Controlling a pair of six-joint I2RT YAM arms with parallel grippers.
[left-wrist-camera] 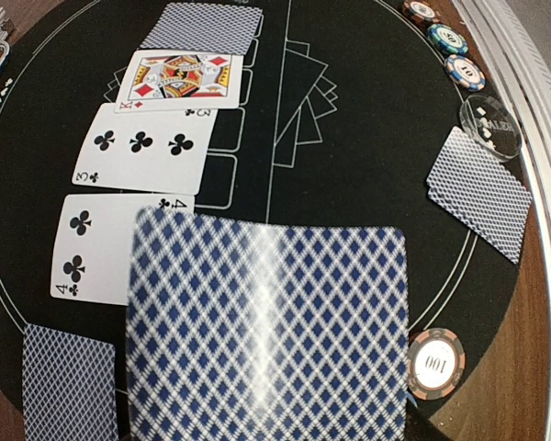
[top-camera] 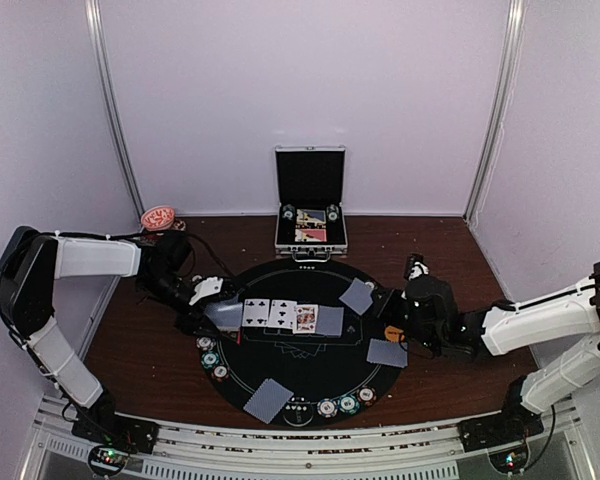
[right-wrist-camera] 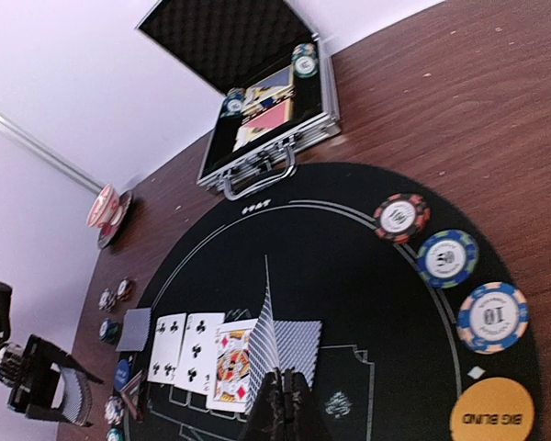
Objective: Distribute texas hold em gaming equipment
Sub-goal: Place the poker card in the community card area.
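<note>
Left jaws clamped on a blue-backed card [left-wrist-camera: 266, 331], blurred right up at the lens, just over the four of clubs [left-wrist-camera: 83, 248]. Next along the black mat [top-camera: 310, 375]: three of clubs [left-wrist-camera: 142, 147], king of diamonds [left-wrist-camera: 174, 78]. Right jaws squeezed together on a second card [right-wrist-camera: 262, 344], seen edge-on. The orange disc [right-wrist-camera: 491, 418] reads BIG BLIND, with a 10 chip [right-wrist-camera: 491, 317] and a 50 chip [right-wrist-camera: 447, 259] beside it; a 100 chip [left-wrist-camera: 438, 363] lies near the left arm.

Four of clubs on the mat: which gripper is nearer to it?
Left. The left gripper, holding a face-down card, is right beside the four of clubs; the right gripper, gripping another card, is beyond the other end of the card row.
</note>
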